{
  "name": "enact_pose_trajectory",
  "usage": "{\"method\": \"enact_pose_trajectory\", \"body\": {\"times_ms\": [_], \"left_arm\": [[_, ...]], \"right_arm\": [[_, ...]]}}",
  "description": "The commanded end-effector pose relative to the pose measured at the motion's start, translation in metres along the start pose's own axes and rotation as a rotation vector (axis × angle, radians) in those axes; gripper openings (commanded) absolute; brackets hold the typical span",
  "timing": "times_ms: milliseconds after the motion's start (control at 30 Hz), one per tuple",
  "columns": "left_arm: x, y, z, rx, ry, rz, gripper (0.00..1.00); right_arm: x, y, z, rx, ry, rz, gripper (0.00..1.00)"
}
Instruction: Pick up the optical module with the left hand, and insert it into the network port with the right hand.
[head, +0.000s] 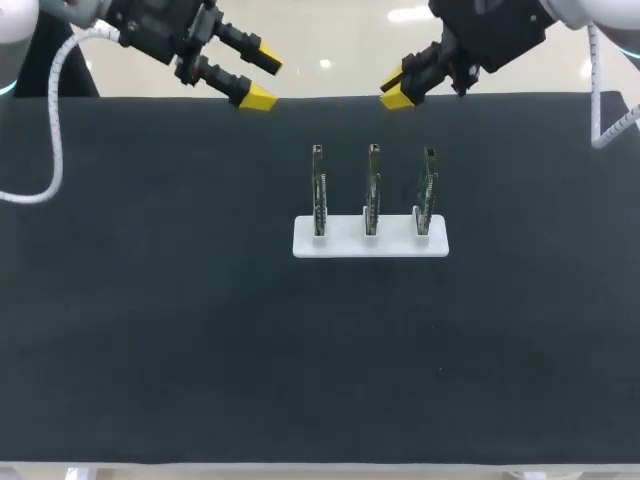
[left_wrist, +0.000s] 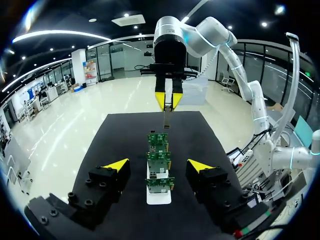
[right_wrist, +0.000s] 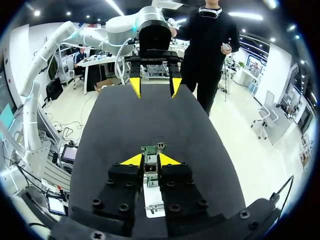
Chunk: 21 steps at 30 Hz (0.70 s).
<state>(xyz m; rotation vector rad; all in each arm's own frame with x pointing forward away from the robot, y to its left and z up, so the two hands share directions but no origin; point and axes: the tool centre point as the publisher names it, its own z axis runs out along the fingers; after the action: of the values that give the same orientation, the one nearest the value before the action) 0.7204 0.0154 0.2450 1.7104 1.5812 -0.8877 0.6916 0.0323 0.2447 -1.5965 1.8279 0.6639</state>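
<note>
Here the black worktop (head: 150, 330) is stretching wide beneath me, and I am holding both arms over its far edge. My left pincer (head: 262, 76) is hovering left of the middle with its fingers spread wide and nothing between them, while my right pincer (head: 395, 90) is hanging just right of the middle, and it is gripping something. Well apart from both, the white holder (head: 345, 242) is lying near the worktop's middle, and three green boards (head: 372, 185) are standing upright in it in a row, untouched.
</note>
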Motion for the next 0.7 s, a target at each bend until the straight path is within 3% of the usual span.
{"method": "enact_pose_trajectory", "body": {"times_ms": [33, 333, 700], "left_arm": [[-0.001, 0.005, 0.001, 0.022, 0.011, -0.001, 1.00], [-0.001, 0.005, 0.001, 0.022, 0.011, -0.001, 1.00], [-0.001, 0.005, 0.001, 0.022, 0.011, -0.001, 1.00]], "right_arm": [[-0.001, -0.001, 0.000, -0.002, 0.002, 0.001, 0.00], [-0.001, -0.001, 0.000, -0.002, 0.002, 0.001, 0.00], [0.039, -0.023, -0.009, -0.059, 0.023, -0.067, 0.00]]}}
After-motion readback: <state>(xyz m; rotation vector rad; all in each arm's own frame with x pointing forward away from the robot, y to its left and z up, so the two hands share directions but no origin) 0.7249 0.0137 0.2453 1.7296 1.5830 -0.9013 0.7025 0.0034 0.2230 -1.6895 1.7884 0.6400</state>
